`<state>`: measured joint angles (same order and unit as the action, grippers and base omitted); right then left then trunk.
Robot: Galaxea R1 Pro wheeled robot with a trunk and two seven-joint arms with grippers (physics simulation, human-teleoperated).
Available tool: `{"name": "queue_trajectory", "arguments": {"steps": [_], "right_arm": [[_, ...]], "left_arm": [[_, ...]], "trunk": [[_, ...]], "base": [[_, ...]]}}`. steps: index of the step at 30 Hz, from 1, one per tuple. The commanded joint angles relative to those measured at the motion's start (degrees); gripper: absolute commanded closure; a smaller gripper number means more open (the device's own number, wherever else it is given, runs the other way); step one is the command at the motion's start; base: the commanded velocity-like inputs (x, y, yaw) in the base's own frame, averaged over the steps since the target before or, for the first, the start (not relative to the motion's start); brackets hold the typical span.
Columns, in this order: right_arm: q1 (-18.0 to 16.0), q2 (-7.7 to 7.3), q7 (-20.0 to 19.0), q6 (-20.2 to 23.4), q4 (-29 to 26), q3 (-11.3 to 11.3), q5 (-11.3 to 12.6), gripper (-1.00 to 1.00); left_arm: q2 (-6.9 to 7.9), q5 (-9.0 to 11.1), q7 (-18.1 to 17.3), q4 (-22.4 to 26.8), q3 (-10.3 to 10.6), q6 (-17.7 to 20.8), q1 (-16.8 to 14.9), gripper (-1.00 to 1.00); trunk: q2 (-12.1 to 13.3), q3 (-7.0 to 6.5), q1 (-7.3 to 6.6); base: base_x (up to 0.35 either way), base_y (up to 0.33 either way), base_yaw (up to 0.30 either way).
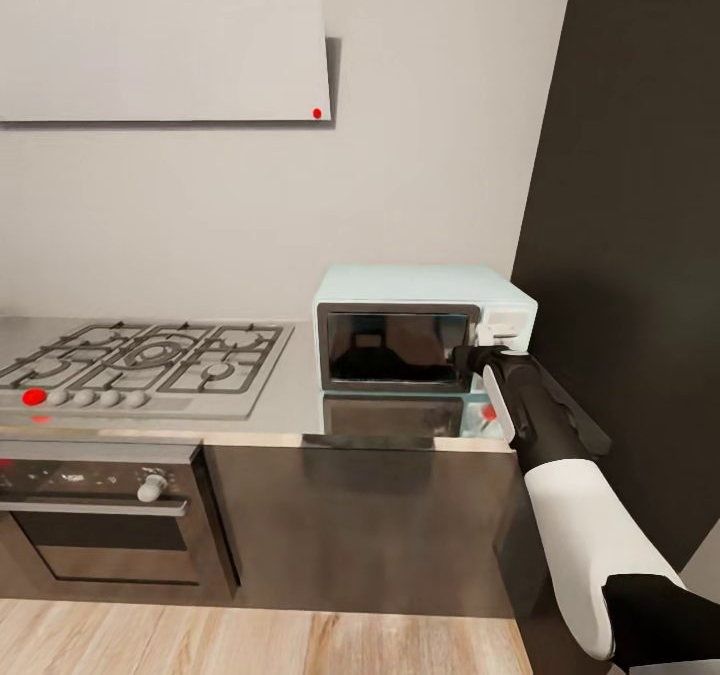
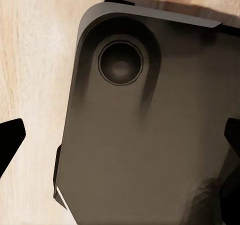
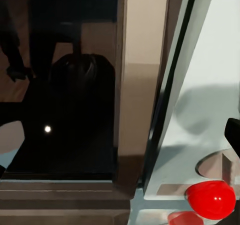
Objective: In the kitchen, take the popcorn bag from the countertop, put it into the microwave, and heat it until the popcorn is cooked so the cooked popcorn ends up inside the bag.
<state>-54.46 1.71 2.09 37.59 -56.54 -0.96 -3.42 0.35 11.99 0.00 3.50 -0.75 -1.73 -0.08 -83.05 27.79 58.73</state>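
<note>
The mint-blue microwave (image 1: 420,327) stands on the grey countertop (image 1: 292,395) with its dark glass door (image 3: 70,85) shut. Behind the glass sits a dark rounded shape (image 3: 82,80); I cannot tell whether it is the popcorn bag. My right gripper (image 1: 478,357) is at the door's right edge, against the white control panel (image 3: 205,85), and looks open with nothing between its fingers. A red button (image 3: 211,199) sits low on that panel. My left gripper (image 2: 120,145) hangs open over my own grey base (image 2: 145,135) and the wooden floor.
A gas hob (image 1: 140,360) with grey grates lies left of the microwave, above a built-in oven (image 1: 100,515). A white hood (image 1: 160,50) hangs on the wall. A tall dark panel (image 1: 630,205) rises just right of the microwave.
</note>
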Motion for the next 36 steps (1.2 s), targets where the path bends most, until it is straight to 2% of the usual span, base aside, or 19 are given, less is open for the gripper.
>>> {"name": "queue_trajectory", "arguments": {"steps": [1,25,26,36], "right_arm": [[0.0,0.05,-0.1,0.3,-0.1,-0.1,-0.3,-1.0],[0.0,-0.04,0.3,0.2,0.1,-0.1,-0.4,-1.0],[0.0,-0.04,0.3,0.2,0.0,-0.1,-0.4,1.0],[0.0,-0.04,0.2,0.4,0.1,-0.1,-0.4,1.0]], "left_arm": [[0.0,0.3,0.0,0.0,0.0,-0.1,0.0,-1.0],[0.0,0.3,0.0,-0.1,0.0,-0.1,0.0,-1.0],[0.0,0.3,0.0,-0.1,0.0,-0.1,0.0,-1.0],[0.0,0.3,0.0,-0.1,0.0,-0.1,0.0,-1.0]], "trunk": [[0.0,0.06,0.0],[0.0,0.06,0.0],[0.0,0.06,0.0],[0.0,0.06,0.0]], "base": [[0.016,0.0,0.0],[0.017,0.0,0.0],[0.0,0.0,0.0],[0.0,0.0,0.0]]}}
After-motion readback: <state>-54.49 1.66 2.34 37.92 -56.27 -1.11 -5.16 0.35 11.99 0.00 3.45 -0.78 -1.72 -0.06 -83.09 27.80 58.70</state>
